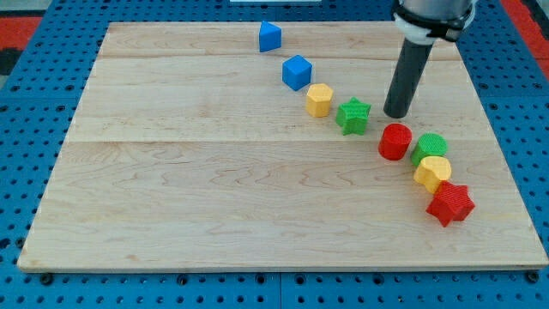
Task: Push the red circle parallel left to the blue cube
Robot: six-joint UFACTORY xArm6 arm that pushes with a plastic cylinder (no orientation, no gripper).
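Near edge: the wooden board (214,223) is lying on a blue pegboard surface (26,154), its lower left part carrying no blocks.
Red star (450,204): it is sitting nearest the view's bottom, at the view's right, touching the yellow block above it.
Yellow block by the star (432,172): a rounded, many-sided piece, it is leaning against the green circle (430,147) just above it.
Red circle (395,142): a short upright red cylinder with a flat round top, it is standing just to the left of the green circle, close beside it, and well to the right of and below the blue cube.
My tip (397,114): it is resting on the board just above the red circle, a small gap showing between them; it is touching no block.
Tool state: being a plain dark rod, it is having nothing to spread or press together, and it is holding nothing.
Green star (352,116): it is lying left of my tip, near it.
Yellow hexagon (319,99): it is sitting just up and left of the green star.
Blue cube (297,72): it is standing further up and left, near the yellow hexagon.
Blue wedge-like block (270,36): it is lying farthest, near the board's top edge.
Count: two red, two green, two yellow and two blue blocks are showing, eight in all.
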